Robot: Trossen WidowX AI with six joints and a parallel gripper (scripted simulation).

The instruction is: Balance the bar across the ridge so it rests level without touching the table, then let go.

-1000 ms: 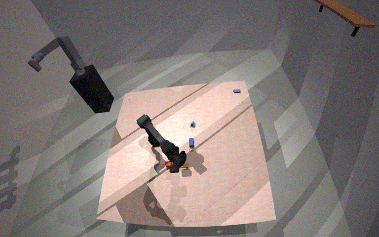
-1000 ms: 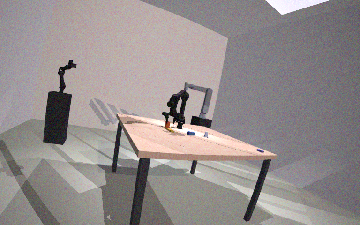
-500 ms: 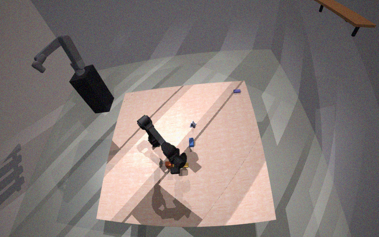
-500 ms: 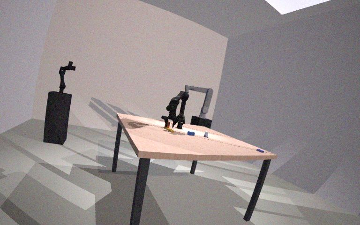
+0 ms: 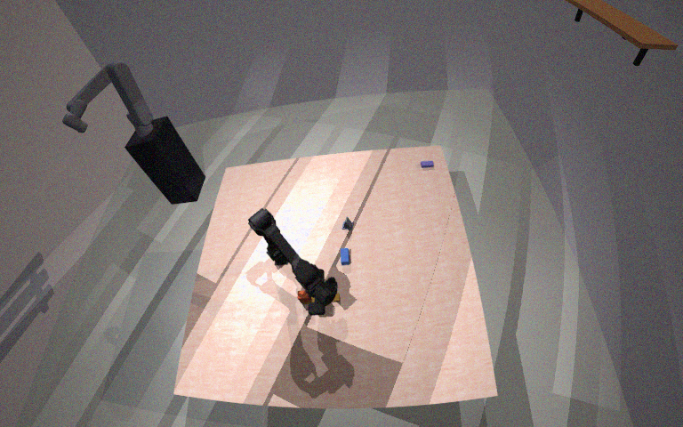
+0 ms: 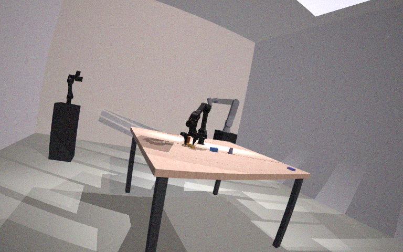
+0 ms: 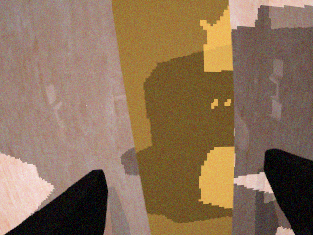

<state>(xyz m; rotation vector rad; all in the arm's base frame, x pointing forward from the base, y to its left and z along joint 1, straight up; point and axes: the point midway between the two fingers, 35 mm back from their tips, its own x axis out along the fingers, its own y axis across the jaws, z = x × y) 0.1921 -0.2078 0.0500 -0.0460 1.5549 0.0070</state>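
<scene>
Gripper [image 7: 179, 215] spread wide, holding nothing, low over the bar [image 7: 176, 92], fingers straddling it either side without visible contact, yellow bar with orange end lying flat on the table [image 5: 428, 302], ridge [image 5: 347, 223] well apart, beyond a blue block [image 5: 344, 255]

Bare grey room, streaky light

Wooden table [image 6: 225, 174] on dark legs, black pedestal [image 6: 63, 130] by the wall, bench [image 5: 624, 25] in the corner.

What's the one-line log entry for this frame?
phase: pre-grasp | claw: open, empty, straddling bar | bar: flat on table | ridge: apart, bare
</scene>
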